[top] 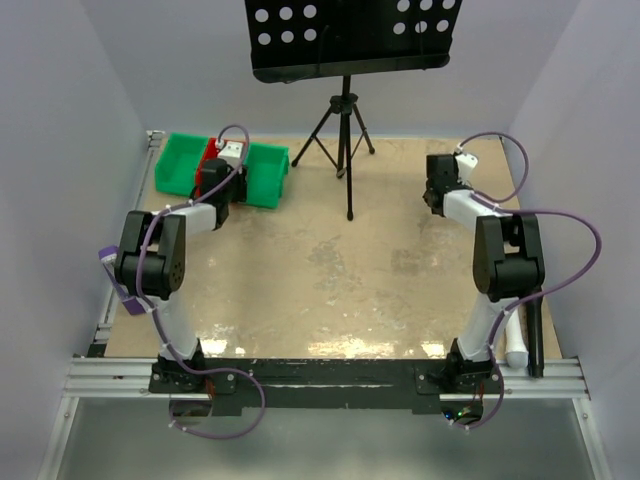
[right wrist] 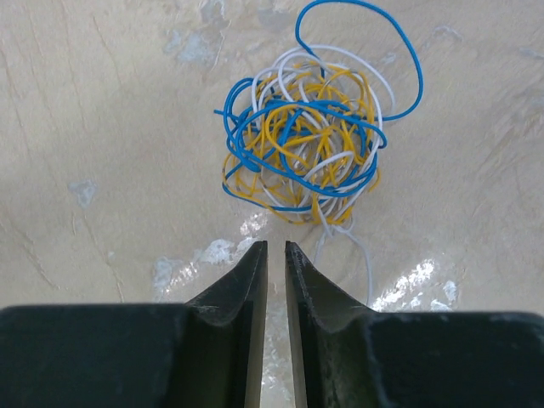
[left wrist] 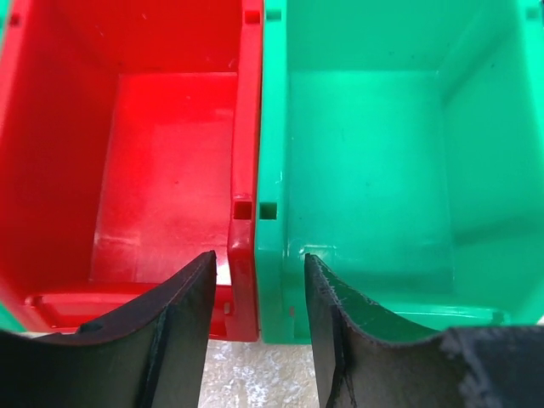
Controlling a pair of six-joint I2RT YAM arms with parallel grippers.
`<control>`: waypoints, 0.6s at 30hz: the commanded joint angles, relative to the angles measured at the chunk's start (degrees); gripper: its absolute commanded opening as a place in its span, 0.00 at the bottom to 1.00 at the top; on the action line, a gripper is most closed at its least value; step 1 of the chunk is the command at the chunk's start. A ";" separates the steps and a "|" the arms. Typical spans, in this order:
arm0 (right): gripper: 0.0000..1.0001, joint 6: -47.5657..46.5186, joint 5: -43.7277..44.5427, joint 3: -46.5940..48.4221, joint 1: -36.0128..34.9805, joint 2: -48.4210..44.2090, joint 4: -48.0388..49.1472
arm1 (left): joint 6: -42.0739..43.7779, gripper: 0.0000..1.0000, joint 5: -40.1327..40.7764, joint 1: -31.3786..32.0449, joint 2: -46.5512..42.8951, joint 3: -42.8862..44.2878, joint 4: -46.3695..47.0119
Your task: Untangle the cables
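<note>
The cables [right wrist: 299,140] are one tangled ball of thin blue, yellow and white strands lying on the tan table, seen only in the right wrist view. A blue loop sticks out at the far right and a white end trails toward me. My right gripper [right wrist: 274,243] hovers just short of the ball, its jaws nearly together with a thin slit, holding nothing; in the top view [top: 436,196] it hides the ball. My left gripper [left wrist: 259,255] is open and empty above the near walls of a red bin [left wrist: 161,170] and a green bin [left wrist: 374,170].
Both bins are empty and stand in a row [top: 268,175] at the back left. A black tripod stand [top: 345,130] with a perforated tray [top: 350,35] stands at the back middle. A white and black tool [top: 520,340] lies at the right edge.
</note>
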State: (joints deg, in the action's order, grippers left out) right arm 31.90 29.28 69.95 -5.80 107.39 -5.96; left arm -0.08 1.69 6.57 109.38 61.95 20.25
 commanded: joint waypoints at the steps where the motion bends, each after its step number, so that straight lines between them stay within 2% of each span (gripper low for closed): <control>1: 0.18 -0.17 -1.06 -1.22 -0.26 -2.97 1.12 | 1.83 0.48 -0.20 0.38 -4.87 -3.06 4.27; 2: 0.20 -0.17 -0.98 -1.31 -0.26 -3.68 1.38 | 1.75 0.47 -0.63 0.38 -5.49 -3.33 4.18; 4: 0.30 0.09 -0.54 -0.35 -0.26 -5.17 0.69 | 1.57 0.39 -1.43 0.38 -6.72 -3.42 3.22; 7: 0.59 0.35 2.08 2.37 -0.44 -6.93 -1.77 | 1.22 0.28 -3.18 0.38 -7.87 -3.25 1.82; 9: 0.73 0.79 4.20 3.95 -0.44 -7.20 -3.35 | 0.87 0.24 -3.80 0.38 -8.48 -3.07 1.37; 11: 0.79 0.53 6.66 5.10 -0.35 -6.41 -3.97 | 0.61 0.22 -4.33 0.38 -8.57 -2.80 0.85; 14: 0.79 0.62 7.90 7.12 -0.26 -3.26 -4.85 | 0.60 0.21 -4.42 0.38 -8.49 -2.89 0.93; 15: 0.79 0.45 8.34 7.56 -0.35 -2.20 -4.94 | 0.60 0.24 -4.51 0.38 -8.05 -2.63 1.02; 16: 0.79 0.53 8.77 8.09 -0.26 -0.80 -5.38 | 0.60 0.37 -4.42 0.38 -7.78 -2.02 0.76; 17: 0.79 0.53 8.95 8.70 -0.26 0.44 -5.47 | 0.60 0.54 -4.59 0.38 -7.26 -1.40 0.49; 18: 0.79 0.53 9.30 9.41 -0.17 1.75 -5.82 | 0.60 0.63 -4.68 0.38 -6.82 -0.53 0.06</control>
State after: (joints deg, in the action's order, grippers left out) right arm 32.16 35.16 76.58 -6.00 104.73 -9.43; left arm 1.17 -1.72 6.59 103.00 58.57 20.69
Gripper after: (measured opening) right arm 0.789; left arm 0.462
